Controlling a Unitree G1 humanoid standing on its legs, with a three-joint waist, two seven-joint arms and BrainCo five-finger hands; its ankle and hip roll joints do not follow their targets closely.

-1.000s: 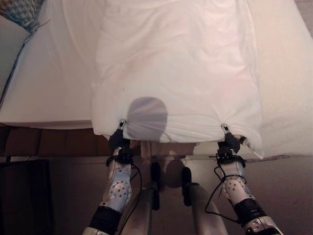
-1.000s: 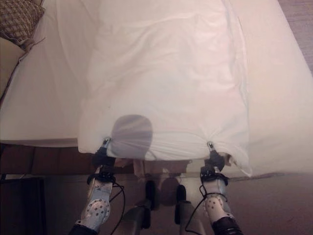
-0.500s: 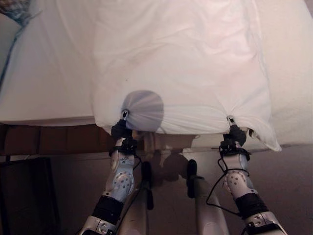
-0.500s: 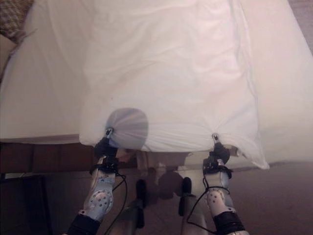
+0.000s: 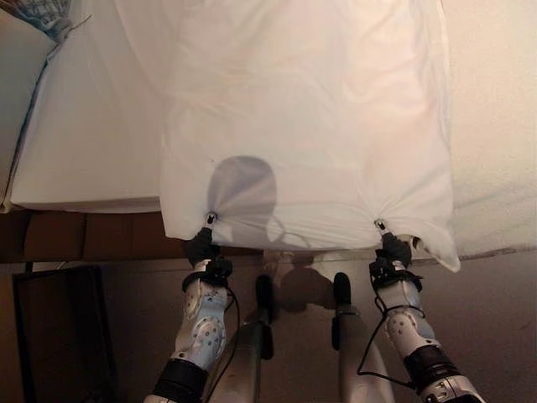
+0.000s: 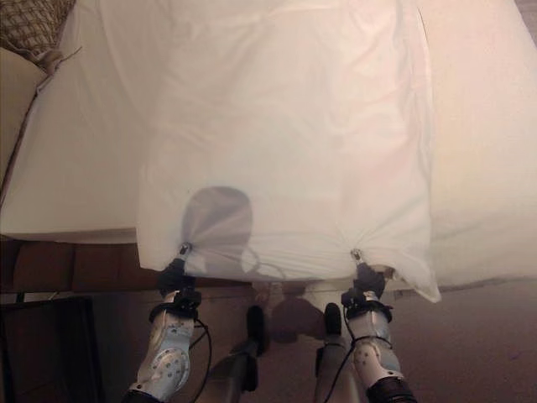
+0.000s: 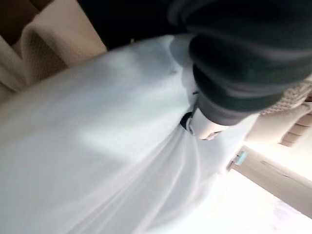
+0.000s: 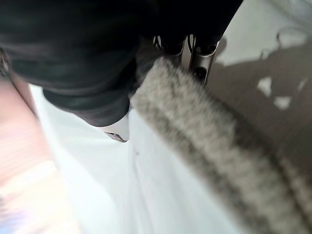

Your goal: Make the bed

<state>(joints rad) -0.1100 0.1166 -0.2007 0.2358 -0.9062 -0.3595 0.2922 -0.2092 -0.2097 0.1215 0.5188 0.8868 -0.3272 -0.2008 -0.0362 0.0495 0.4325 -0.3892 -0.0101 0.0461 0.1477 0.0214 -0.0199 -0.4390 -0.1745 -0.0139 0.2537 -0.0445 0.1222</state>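
A white duvet [image 5: 302, 126] lies along the bed [image 5: 84, 143], its near edge hanging just past the mattress's front edge. My left hand [image 5: 205, 243] is shut on the duvet's near left part, where the cloth bunches into radiating folds. My right hand [image 5: 391, 247] is shut on the near right part, close to the corner [image 5: 449, 260] that droops past it. In the left wrist view my left hand [image 7: 243, 73] pinches gathered white cloth [image 7: 97, 170]. In the right wrist view my right hand [image 8: 92, 63] holds white cloth [image 8: 161, 195] beside a grey woolly edge [image 8: 219, 146].
A patterned cushion [image 6: 33, 25] lies at the bed's far left corner. The brown bed base [image 5: 84, 237] shows under the mattress at the left, with a dark box-like thing [image 5: 50, 336] on the floor below it. Floor [image 5: 495, 319] spreads out to the right.
The whole picture has shifted, so the camera has moved. Both hands keep their hold; the duvet's near edge has come slightly lower and the right corner droops closer in.
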